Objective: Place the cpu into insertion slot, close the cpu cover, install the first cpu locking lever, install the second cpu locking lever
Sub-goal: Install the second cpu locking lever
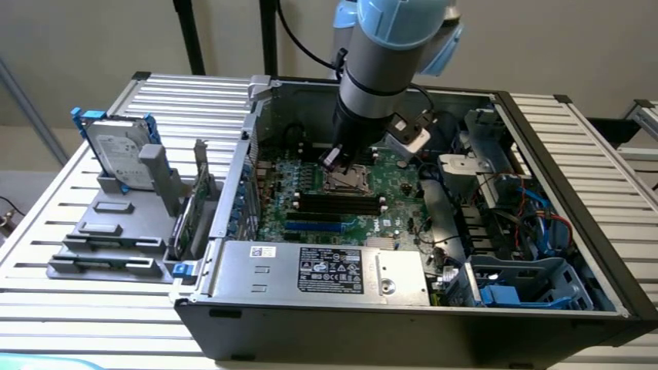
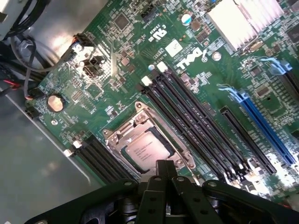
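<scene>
The cpu point(image 2: 147, 150), a pale square chip, lies in the insertion slot point(image 2: 122, 154) on the green board. The silvery cpu cover point(image 2: 140, 122) lies flat around it, and the chip's face shows through its cut-out. I cannot tell whether the thin metal levers along the frame's sides are latched. My gripper point(image 2: 163, 170) hangs just above the socket's edge, its black fingers point(image 2: 154, 191) pressed together with nothing between them. In the exterior view my gripper point(image 1: 334, 160) stands inside the open computer case, right over the insertion slot point(image 1: 347, 182).
Long black memory slots point(image 2: 201, 126) run beside the socket, with a blue slot point(image 2: 266, 130) and a finned heat sink point(image 2: 238, 21) farther off. A silver power supply box point(image 1: 319, 270) fills the case's front. Cables point(image 1: 514, 208) crowd the exterior view's right. A hard drive point(image 1: 119, 150) stands outside.
</scene>
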`<state>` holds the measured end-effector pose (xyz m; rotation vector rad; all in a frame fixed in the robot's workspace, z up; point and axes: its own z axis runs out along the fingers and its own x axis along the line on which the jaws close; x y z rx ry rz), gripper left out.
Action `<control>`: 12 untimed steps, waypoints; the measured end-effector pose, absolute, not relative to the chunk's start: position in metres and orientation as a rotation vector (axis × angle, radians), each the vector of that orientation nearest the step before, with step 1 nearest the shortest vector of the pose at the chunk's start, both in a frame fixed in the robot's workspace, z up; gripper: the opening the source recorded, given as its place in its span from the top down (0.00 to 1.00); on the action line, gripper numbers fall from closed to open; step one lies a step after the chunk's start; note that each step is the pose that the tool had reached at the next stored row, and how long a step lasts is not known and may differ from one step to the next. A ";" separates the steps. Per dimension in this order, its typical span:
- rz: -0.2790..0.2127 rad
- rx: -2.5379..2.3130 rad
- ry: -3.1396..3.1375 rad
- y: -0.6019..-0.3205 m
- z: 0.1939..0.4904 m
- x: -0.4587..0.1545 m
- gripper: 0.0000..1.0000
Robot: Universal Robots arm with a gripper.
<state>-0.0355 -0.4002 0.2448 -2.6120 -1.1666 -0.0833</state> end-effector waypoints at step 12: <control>-0.078 -2.620 -1.170 -0.410 0.246 -0.055 0.89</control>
